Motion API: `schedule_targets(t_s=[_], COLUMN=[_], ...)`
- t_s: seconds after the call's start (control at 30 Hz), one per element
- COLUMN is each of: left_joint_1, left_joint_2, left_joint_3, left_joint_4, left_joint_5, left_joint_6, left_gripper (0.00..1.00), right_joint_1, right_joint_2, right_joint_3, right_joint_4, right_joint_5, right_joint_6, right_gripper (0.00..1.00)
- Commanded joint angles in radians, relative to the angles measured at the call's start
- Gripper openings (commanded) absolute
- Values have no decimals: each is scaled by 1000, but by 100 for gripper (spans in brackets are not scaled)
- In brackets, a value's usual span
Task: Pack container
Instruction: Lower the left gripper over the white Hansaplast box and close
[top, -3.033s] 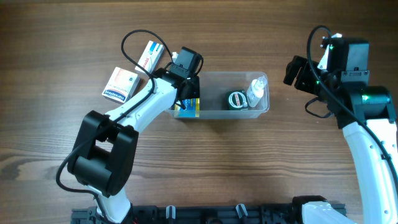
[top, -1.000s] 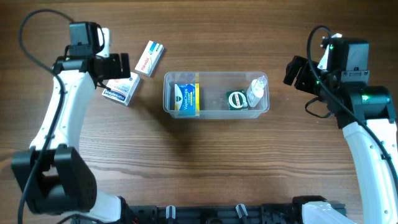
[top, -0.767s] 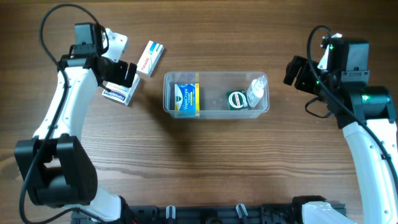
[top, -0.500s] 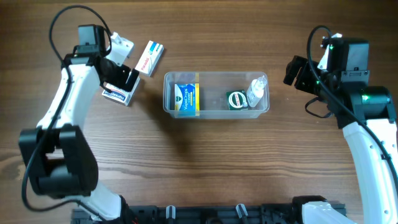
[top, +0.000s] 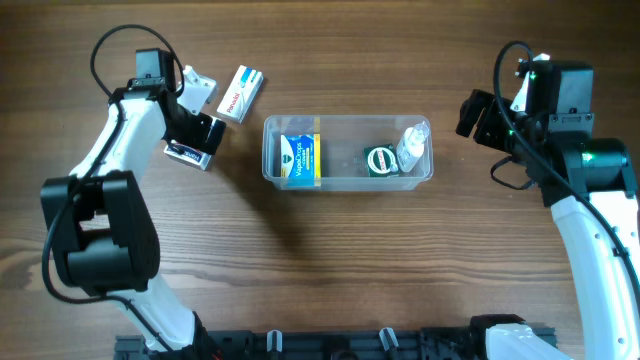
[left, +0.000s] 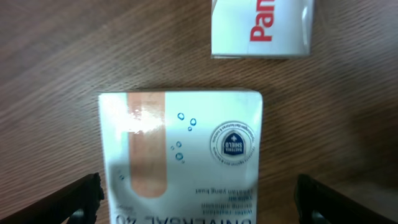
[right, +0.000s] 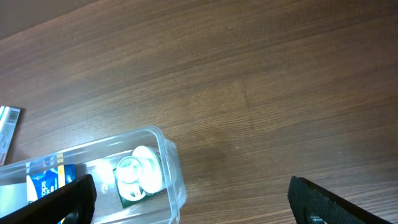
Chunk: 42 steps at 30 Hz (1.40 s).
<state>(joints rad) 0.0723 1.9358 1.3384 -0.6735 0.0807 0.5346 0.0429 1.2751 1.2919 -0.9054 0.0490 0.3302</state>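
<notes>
Left gripper (left: 199, 200) spread wide, nothing held, low over a plaster box (left: 180, 155) flat on the wooden desk (top: 330, 260), one finger off either side of it and clear of its edges. Just beyond that gripper, a white box (left: 261, 28) with cropped red lettering, possibly Panadol, near the plaster box but apart from it. Right gripper (right: 196, 202) likewise fully open and empty, raised above bare desk. Container (top: 347, 150) between the two grippers, closer to the right one. Inside it: a blue-and-yellow box (top: 299, 160) at the end nearest the left gripper, a green square box (top: 381, 161) and a small clear bottle (top: 411, 143) at the end nearest the right gripper.
</notes>
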Motion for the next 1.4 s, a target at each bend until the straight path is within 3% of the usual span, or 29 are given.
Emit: schedule_targets(t_s=[0.0, 1.37], left_joint_1=[6, 5], left_joint_2=[53, 87], left_joint_3=[14, 0], left_joint_4=[6, 39], left_joint_5=[16, 5], left_joint_6=[-19, -18], left_gripper=[100, 97], right_joint_1=[-1, -2], right_joint_2=[2, 2], right_joint_3=[10, 10], right_joint_4=[0, 0], right_joint_5=[5, 5], right_joint_6=[-14, -15], right_gripper=[100, 100])
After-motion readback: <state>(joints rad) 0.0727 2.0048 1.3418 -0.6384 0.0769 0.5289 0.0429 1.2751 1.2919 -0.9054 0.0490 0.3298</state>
